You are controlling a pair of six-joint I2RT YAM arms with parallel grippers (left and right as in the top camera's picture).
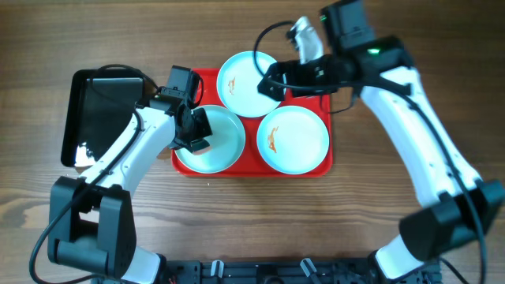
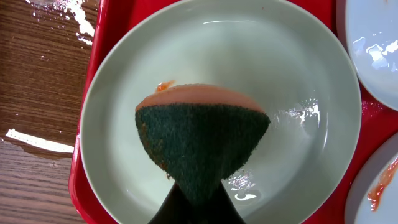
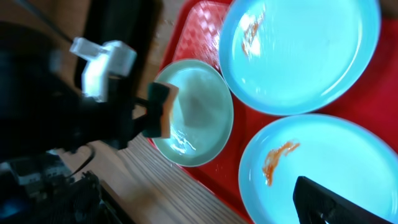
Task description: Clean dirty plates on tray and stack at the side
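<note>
The red tray (image 1: 319, 162) holds three pale plates. The near left plate (image 1: 225, 146) looks mostly clean and wet. My left gripper (image 1: 193, 130) is shut on a green and orange sponge (image 2: 199, 137) and presses it on this plate (image 2: 298, 81), beside a small orange smear (image 2: 165, 86). The far plate (image 1: 246, 93) and the near right plate (image 1: 300, 138) each carry an orange smear. My right gripper (image 1: 272, 81) hovers over the far plate's right edge, open and empty. One of its fingers (image 3: 329, 202) shows above the near right plate (image 3: 323, 143).
A black glossy tray (image 1: 99, 110) lies left of the red tray, with white wet streaks on the wood beside it (image 2: 37, 142). My left arm (image 3: 68, 118) reaches in from the left over the near left plate (image 3: 199, 99).
</note>
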